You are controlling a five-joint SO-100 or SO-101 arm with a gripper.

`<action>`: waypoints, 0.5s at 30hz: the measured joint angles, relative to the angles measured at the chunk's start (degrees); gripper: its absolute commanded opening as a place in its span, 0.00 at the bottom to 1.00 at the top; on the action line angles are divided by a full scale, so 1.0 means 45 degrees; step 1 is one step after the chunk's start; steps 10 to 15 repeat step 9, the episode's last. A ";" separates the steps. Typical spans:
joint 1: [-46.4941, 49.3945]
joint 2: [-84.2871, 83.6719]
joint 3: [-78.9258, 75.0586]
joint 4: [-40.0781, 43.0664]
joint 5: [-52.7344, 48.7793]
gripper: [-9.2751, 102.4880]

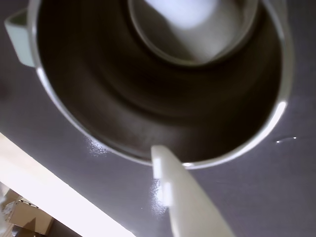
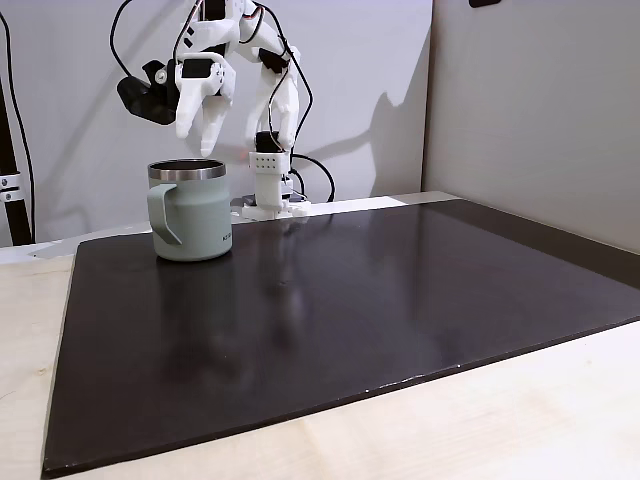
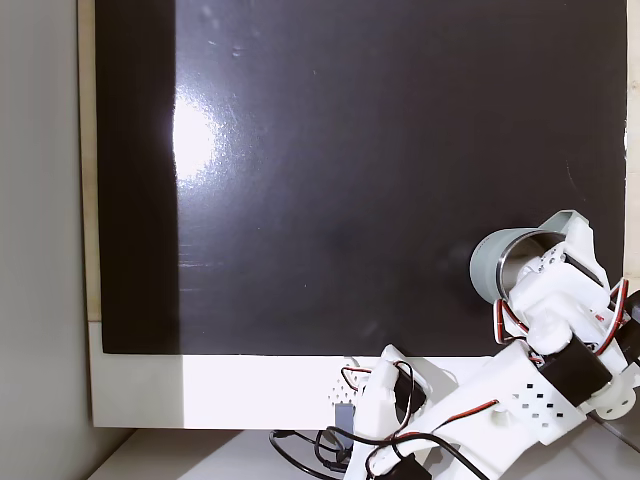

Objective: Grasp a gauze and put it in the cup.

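Observation:
The pale green cup (image 2: 190,225) stands at the far left of the dark mat in a fixed view, its handle (image 2: 163,212) turned toward the camera. My white gripper (image 2: 200,140) hangs just above its steel rim, open, with nothing between the fingers. In the wrist view I look straight down into the cup's dark inside (image 1: 98,98), and one white finger (image 1: 173,192) reaches over the near rim. A pale blurred patch (image 1: 185,15) lies at the cup's bottom; I cannot tell whether it is the gauze or a reflection. From above, the arm covers part of the cup (image 3: 490,262).
The glossy black mat (image 2: 350,300) lies on a pale wooden table (image 2: 520,420). The arm's white base (image 2: 268,190) stands behind the mat, right of the cup, with cables (image 2: 318,175) trailing. Walls close off the back and the right side.

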State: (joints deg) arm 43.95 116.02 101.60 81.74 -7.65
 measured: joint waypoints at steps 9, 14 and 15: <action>-0.0117 0.0000 0.0000 0.0000 0.0000 0.38; -0.0117 0.0000 0.0000 0.0000 0.0000 0.38; -0.0117 0.0000 0.0000 0.0000 0.0000 0.38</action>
